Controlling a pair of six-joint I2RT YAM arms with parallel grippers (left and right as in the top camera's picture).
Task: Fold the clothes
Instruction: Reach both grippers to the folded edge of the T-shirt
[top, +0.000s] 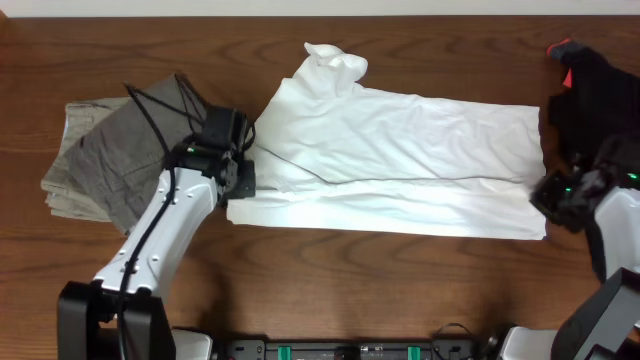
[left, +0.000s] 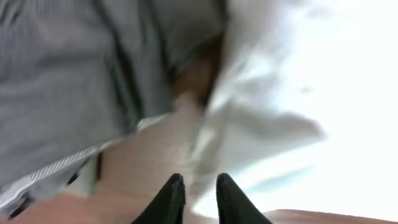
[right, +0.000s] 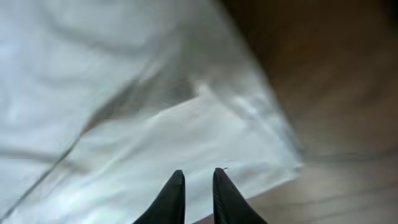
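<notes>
Jaws narrowed to a slim gap, any grip impossible to tell, the left gripper (left: 199, 180) and right gripper (right: 196, 174) sit at opposite ends of the white T-shirt (top: 400, 150) laid across the wooden table (top: 330, 290), grey-khaki trousers (top: 100, 160) beside its left end, black garment (top: 590, 90) at the far right.

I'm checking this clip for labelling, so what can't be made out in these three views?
Left gripper: whether it pinches the white T-shirt; left wrist view is blurred, overhead the left arm covers it.
Right gripper: same doubt; right wrist view is blurred, overhead its own body hides it.
Black garment: cut off by the overhead view's right edge.
Grey-khaki trousers: partly under the left arm and cables, overhead.
</notes>
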